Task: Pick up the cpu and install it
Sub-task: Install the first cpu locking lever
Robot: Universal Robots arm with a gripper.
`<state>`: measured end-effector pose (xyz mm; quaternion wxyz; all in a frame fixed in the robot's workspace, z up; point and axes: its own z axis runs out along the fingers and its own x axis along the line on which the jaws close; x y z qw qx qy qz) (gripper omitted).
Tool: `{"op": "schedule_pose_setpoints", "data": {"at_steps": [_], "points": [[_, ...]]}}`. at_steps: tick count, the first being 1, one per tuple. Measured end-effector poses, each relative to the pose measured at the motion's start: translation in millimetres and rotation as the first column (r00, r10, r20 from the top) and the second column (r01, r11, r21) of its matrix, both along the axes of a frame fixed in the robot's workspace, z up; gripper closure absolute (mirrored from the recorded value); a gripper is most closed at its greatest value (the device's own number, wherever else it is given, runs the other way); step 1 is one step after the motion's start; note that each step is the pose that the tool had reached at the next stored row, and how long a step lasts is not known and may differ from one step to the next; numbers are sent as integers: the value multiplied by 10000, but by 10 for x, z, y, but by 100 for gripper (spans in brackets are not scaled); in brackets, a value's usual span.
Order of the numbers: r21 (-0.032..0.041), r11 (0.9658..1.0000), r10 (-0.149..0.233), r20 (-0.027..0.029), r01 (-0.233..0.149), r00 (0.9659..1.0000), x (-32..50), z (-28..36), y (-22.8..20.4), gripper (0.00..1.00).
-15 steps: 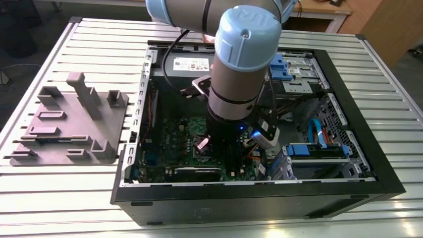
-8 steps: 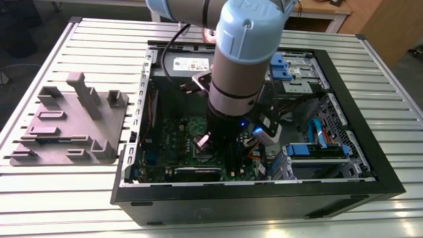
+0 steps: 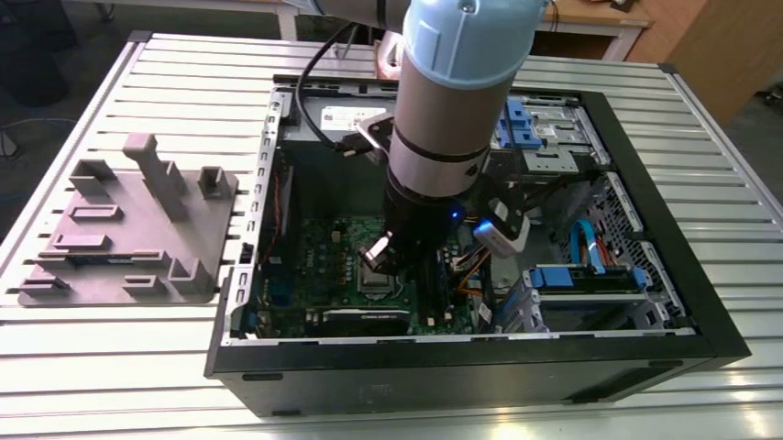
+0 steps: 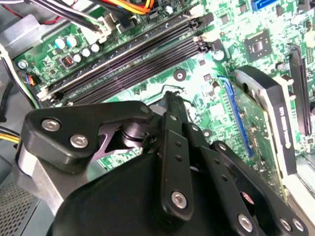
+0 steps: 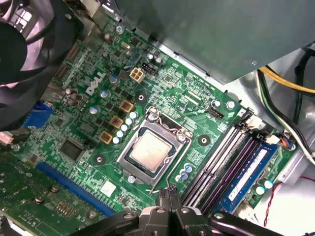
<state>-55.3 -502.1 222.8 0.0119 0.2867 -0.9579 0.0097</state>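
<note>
Our fingers are drawn narrow, tips nearly together, and we see nothing held between them. They hang just above the green motherboard, near the dark memory slots.

Just beside the tips but apart from them, the small flat square cpu with the pale silver-grey metal top lies level inside the metal socket frame. We judge it seated, which would explain the empty fingers. We cannot tell whether the frame is latched.

In the exterior view the pale blue and grey arm comes down from twelve o'clock into the black computer case. The case lies open side up, so we can reach straight in. At nine o'clock of the case, a grey plastic tray with upright posts rests on the slatted metal counter.
</note>
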Motion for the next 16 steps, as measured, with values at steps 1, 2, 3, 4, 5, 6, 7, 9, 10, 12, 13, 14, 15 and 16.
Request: {"op": "schedule_pose_setpoints", "data": {"at_steps": [1,2,3,4,5,6,7,9,10,12,13,14,15,16], "points": [[2,10000,0,0,0,10000,0,0,0,90],[0,10000,0,0,0,10000,0,1,0,90],[-2,10000,0,-1,0,10000,-3,2,1,90],[-5,10000,1,-3,-1,10000,-12,2,6,90],[-4,10000,1,-2,-1,10000,-26,1,16,90],[-3,10000,1,0,-1,10000,-43,0,27,90],[-3,10000,0,2,0,10000,-64,-2,40,90],[-2,10000,-1,10,1,10000,-124,-3,64,90],[-2,10000,0,17,0,10000,-160,-4,75,90],[-3,10000,-3,35,3,10000,-226,-6,91,90],[-3,10000,-13,37,13,10000,-240,-6,93,90],[-2,10000,-33,38,33,10000,-249,-7,95,90],[-2,10000,-54,41,54,10000,-257,-7,99,90],[-2,10000,-81,43,81,10000,-267,-7,104,90]]}}
